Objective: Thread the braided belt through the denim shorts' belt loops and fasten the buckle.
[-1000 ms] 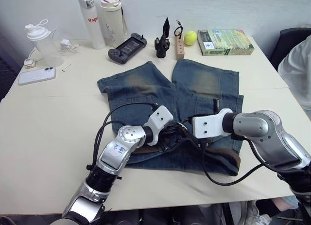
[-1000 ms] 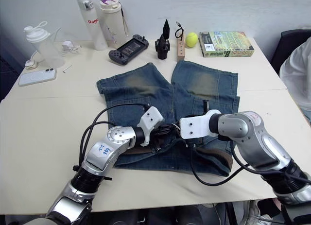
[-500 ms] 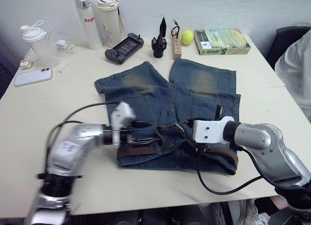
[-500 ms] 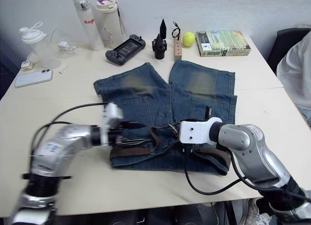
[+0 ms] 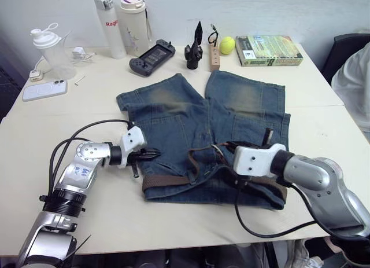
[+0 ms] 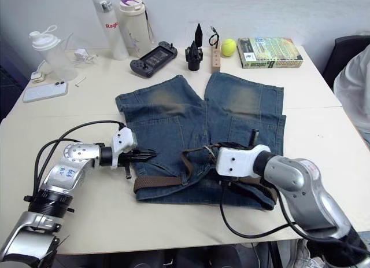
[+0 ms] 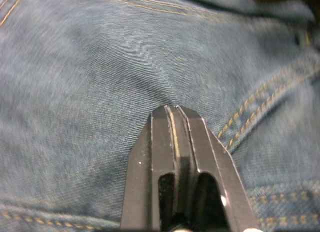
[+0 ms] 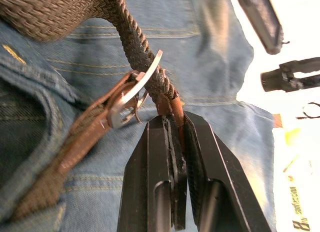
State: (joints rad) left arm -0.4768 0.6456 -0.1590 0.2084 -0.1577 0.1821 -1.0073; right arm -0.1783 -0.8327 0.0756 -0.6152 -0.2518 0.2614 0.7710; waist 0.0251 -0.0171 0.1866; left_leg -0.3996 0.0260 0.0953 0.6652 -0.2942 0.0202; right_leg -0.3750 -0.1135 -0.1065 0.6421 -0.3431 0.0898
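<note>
Since a second ago the left gripper (image 5: 151, 155) has pulled away from the middle of the waistband and now sits at centre left of the head views, fingers pressed together on nothing, tips over plain denim near the shorts' left edge. By contrast the right gripper (image 8: 175, 123) stays low at centre right, clamped on the smooth leather tip of the braided belt (image 5: 169, 179).

What the coming move turns on is this: the buckle (image 8: 131, 99) lies just ahead of the right fingertips, touching the belt where the held tip has already passed through its frame. Tip and fingers point opposite ways, so the belt runs from the fingertips to the buckle — the right arm is plainly the nearer one, the left well apart.

Across the lower middle of the frame, the denim shorts (image 5: 173, 114) lie flat on the table (image 5: 69, 123), waistband toward the robot, legs reaching to the upper centre. Dark woven belt runs along the waistband, rising in a loose loop near the fly. A belt loop can be made out over the belt, left of the fly. Whether the prong has found a hole cannot be told; I judge fastening unfinished.
</note>
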